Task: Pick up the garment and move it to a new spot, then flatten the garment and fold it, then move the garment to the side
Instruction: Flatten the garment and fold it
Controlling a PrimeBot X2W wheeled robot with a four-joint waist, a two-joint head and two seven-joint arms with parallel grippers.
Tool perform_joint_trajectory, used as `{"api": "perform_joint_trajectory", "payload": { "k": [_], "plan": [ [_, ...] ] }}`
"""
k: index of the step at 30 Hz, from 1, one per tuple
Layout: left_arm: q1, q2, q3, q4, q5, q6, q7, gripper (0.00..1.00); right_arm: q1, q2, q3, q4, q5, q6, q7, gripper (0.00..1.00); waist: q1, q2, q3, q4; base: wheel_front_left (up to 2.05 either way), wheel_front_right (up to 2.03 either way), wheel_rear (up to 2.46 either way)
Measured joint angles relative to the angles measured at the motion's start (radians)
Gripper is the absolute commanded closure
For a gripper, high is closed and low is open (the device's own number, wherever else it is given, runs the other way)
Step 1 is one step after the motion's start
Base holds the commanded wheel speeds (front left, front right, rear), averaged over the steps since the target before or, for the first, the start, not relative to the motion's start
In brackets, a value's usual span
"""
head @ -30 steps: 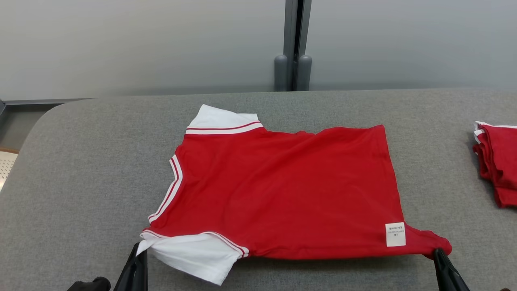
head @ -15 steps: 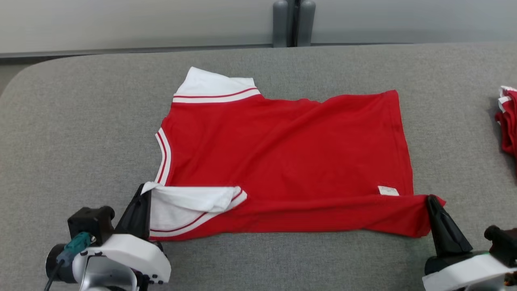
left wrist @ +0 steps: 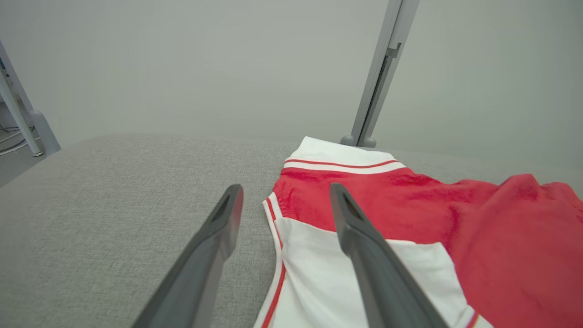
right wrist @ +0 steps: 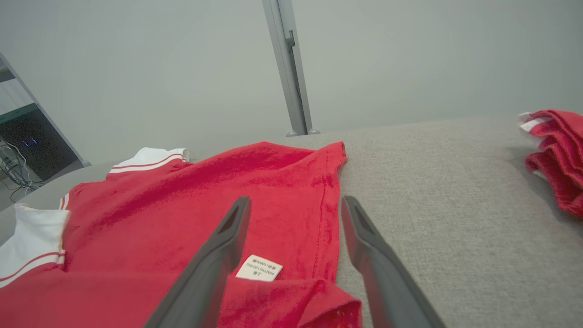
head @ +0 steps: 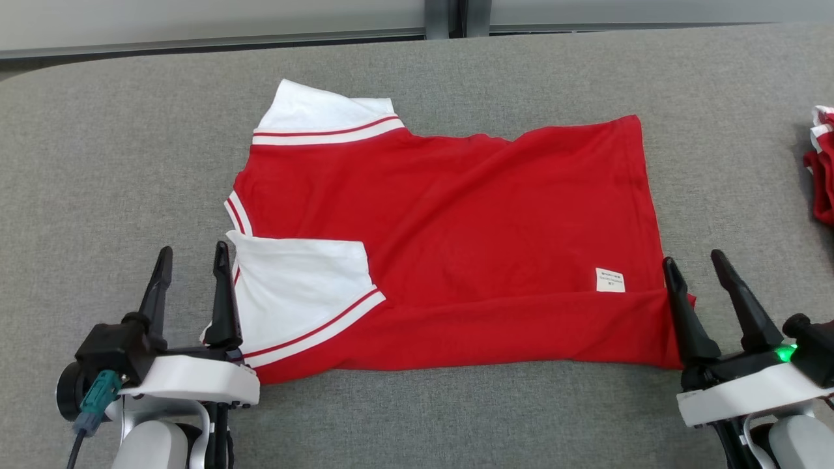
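Observation:
The garment (head: 469, 221) is a red shirt with white, red-striped sleeves, lying on the grey table (head: 98, 163) with its near edge folded over the body. A white sleeve (head: 300, 293) rests on top at the near left and a white label (head: 610, 279) shows at the near right. My left gripper (head: 192, 257) stands open at the shirt's near left corner, one finger over the sleeve (left wrist: 319, 273), holding nothing. My right gripper (head: 696, 264) stands open at the near right corner (right wrist: 328, 300), its fingers straddling the hem, empty.
A pile of folded red garments (head: 822, 176) lies at the table's right edge, also seen in the right wrist view as red garments (right wrist: 555, 155). A grey wall with a vertical post (left wrist: 378, 82) stands behind the table. Bare grey surface stretches left of the shirt.
Both grippers carried the near edge forward over the shirt, laid it down and opened, letting go. The head camera has tilted down, so the scene sits higher in the picture.

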Motion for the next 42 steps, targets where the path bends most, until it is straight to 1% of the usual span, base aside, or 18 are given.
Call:
{"api": "perform_joint_trajectory", "payload": {
  "k": [3, 7, 9, 15, 21, 25, 30, 42],
  "plan": [
    [0.007, -0.007, 0.012, 0.0, 0.01, 0.007, -0.067, 0.0, 0.008, 0.01, -0.047, -0.044, -0.043, 0.0, -0.004, 0.0, 0.0, 0.0, -0.016, -0.003, 0.0, 0.0, 0.0],
    [0.04, -0.012, 0.021, -0.032, 0.044, 0.011, -0.09, 0.0, 0.05, 0.028, -0.101, -0.091, -0.101, 0.0, -0.005, 0.0, 0.0, 0.0, -0.052, -0.003, 0.0, 0.0, 0.0],
    [0.091, -0.016, 0.024, -0.057, 0.065, 0.01, -0.092, 0.0, 0.1, 0.043, -0.123, -0.111, -0.131, 0.0, -0.005, 0.0, 0.0, 0.0, -0.09, -0.003, 0.0, 0.0, 0.0],
    [0.174, -0.016, 0.017, -0.081, 0.099, -0.002, -0.092, 0.0, 0.169, 0.061, -0.136, -0.135, -0.16, 0.0, 0.012, 0.0, 0.0, 0.0, -0.158, -0.003, 0.0, 0.0, 0.0],
    [0.244, -0.008, 0.004, -0.049, 0.112, -0.007, -0.092, 0.0, 0.236, 0.072, -0.125, -0.147, -0.179, 0.0, 0.05, 0.0, 0.0, 0.0, -0.233, -0.002, 0.0, 0.0, 0.0],
    [0.256, -0.001, 0.0, -0.033, 0.114, -0.006, -0.09, 0.0, 0.267, 0.076, -0.124, -0.152, -0.181, 0.0, 0.063, 0.0, 0.0, 0.0, -0.265, -0.001, 0.0, 0.0, 0.0],
    [0.27, 0.006, 0.001, -0.024, 0.113, -0.005, -0.085, 0.0, 0.285, 0.088, -0.132, -0.162, -0.18, 0.0, 0.072, 0.0, 0.0, 0.0, -0.283, -0.001, 0.0, 0.0, 0.0],
    [0.254, 0.014, -0.01, 0.002, 0.098, -0.007, -0.068, 0.0, 0.287, 0.097, -0.142, -0.163, -0.173, 0.0, 0.076, 0.0, 0.0, 0.0, -0.267, 0.0, 0.0, 0.0, 0.0]
  ]
}}
